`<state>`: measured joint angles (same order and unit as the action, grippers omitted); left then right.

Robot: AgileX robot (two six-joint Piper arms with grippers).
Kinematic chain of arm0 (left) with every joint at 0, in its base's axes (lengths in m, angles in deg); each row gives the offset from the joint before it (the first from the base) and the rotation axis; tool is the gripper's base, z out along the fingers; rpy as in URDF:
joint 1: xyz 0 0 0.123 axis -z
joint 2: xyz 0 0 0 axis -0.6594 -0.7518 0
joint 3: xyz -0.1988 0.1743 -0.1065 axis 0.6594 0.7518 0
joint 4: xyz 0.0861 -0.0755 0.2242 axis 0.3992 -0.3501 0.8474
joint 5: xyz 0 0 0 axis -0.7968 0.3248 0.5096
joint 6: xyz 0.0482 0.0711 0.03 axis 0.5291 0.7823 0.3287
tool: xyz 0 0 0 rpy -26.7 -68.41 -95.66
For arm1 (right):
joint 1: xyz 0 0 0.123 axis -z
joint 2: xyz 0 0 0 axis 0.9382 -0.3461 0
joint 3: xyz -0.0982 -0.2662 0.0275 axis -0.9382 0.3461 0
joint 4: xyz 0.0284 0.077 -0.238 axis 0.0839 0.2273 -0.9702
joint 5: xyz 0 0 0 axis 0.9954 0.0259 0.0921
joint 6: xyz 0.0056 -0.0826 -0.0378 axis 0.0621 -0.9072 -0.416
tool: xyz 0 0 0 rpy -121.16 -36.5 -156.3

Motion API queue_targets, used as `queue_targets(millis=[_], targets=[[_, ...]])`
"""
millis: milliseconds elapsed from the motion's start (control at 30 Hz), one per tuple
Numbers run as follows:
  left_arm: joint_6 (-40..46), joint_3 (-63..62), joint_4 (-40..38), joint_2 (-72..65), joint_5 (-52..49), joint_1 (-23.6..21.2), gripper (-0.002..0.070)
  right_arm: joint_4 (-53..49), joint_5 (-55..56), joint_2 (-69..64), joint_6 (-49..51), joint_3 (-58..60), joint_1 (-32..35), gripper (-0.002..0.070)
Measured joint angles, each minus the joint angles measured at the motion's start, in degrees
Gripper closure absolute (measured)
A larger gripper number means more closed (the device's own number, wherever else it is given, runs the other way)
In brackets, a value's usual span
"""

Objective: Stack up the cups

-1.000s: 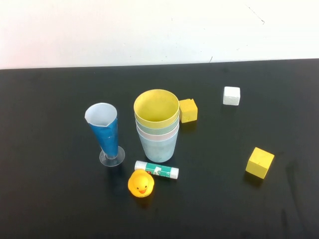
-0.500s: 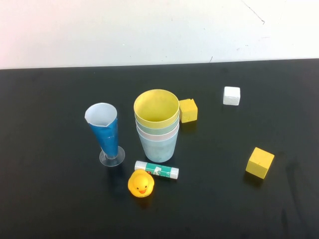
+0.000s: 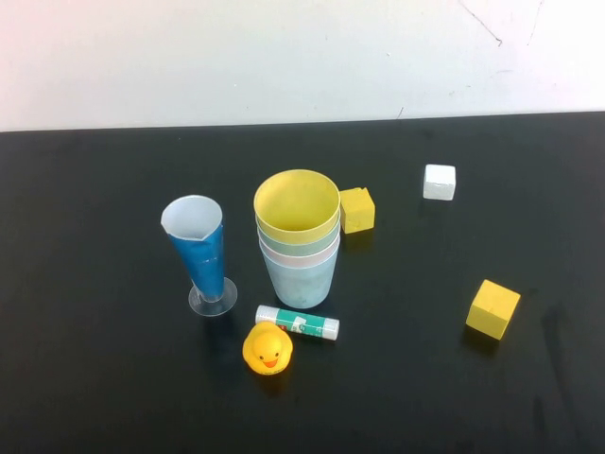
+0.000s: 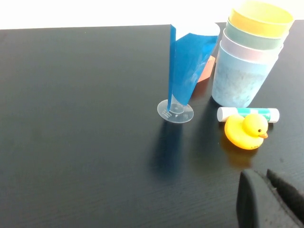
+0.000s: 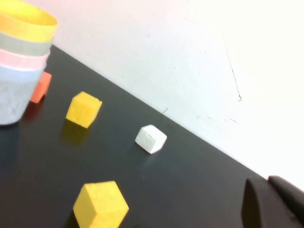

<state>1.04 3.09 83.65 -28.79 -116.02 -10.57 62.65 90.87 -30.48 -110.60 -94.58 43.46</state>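
Observation:
The cups (image 3: 299, 241) stand nested in one upright stack near the table's middle: light blue at the bottom, then pink, mint green, and yellow on top. The same stack shows in the left wrist view (image 4: 249, 52) and the right wrist view (image 5: 21, 61). Neither arm appears in the high view. My left gripper (image 4: 259, 178) hovers shut and empty over bare table, on the near side of the rubber duck. My right gripper (image 5: 259, 185) is also shut and empty, well off to the right of the stack.
A tall blue cone glass (image 3: 198, 251) on a clear foot stands left of the stack. A rubber duck (image 3: 267, 348) and a glue stick (image 3: 297, 323) lie in front of it. Two yellow blocks (image 3: 356, 209) (image 3: 492, 308) and a white block (image 3: 439, 182) sit to the right.

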Motion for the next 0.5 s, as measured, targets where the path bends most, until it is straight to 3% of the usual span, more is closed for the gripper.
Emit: queue_targets(millis=[300,400,500], targets=[[0.0,0.0,0.0,0.0,0.0,0.0,0.0673,0.0,-2.3,0.1,0.6,0.6,0.0,0.0678],[0.0,0.0,0.0,0.0,0.0,0.0,0.0673,-5.0,-4.7,3.2,8.6,2.4,0.9,0.0678],[0.0,0.0,0.0,0.0,0.1,0.0,0.0673,-18.0,-6.2,7.8,23.9,4.9,4.7,0.0678]])
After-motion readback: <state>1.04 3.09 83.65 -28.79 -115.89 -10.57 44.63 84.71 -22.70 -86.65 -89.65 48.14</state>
